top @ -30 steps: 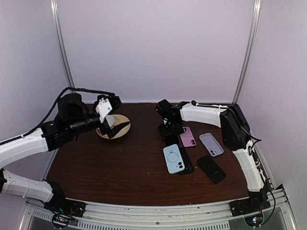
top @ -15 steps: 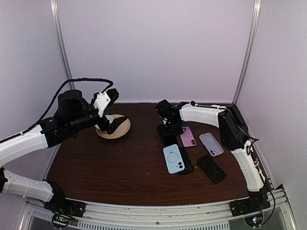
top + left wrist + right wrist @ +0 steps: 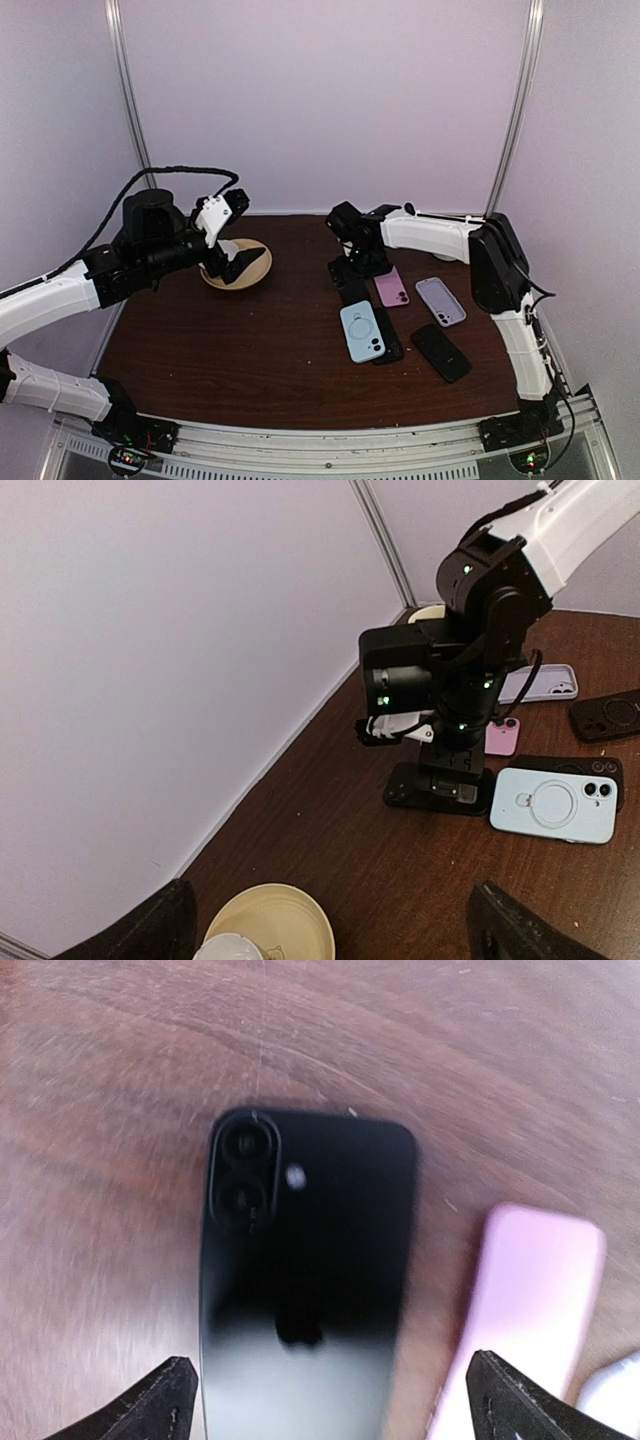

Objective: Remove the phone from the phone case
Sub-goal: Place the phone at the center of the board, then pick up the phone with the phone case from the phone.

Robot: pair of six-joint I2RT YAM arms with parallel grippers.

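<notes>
A bare black phone (image 3: 305, 1290) lies back up on the brown table (image 3: 100, 1110), camera end away from me. My right gripper (image 3: 340, 1405) hangs open just above it, one fingertip either side, touching nothing. From above, the right gripper (image 3: 350, 275) hides most of that phone (image 3: 353, 293). A black phone case (image 3: 441, 352) with a ring on its back lies to the right. My left gripper (image 3: 240, 235) is open and empty above a yellow plate (image 3: 258, 268).
A pink case (image 3: 391, 286), a lavender case (image 3: 440, 300) and a light blue cased phone (image 3: 362, 331) lie around the black phone. A dark slab (image 3: 390, 343) lies partly under the blue one. The plate (image 3: 285, 925) holds a white object (image 3: 230, 948).
My right gripper's jaws have spread wider over the black phone and lifted slightly. The left gripper has barely moved above the plate.
</notes>
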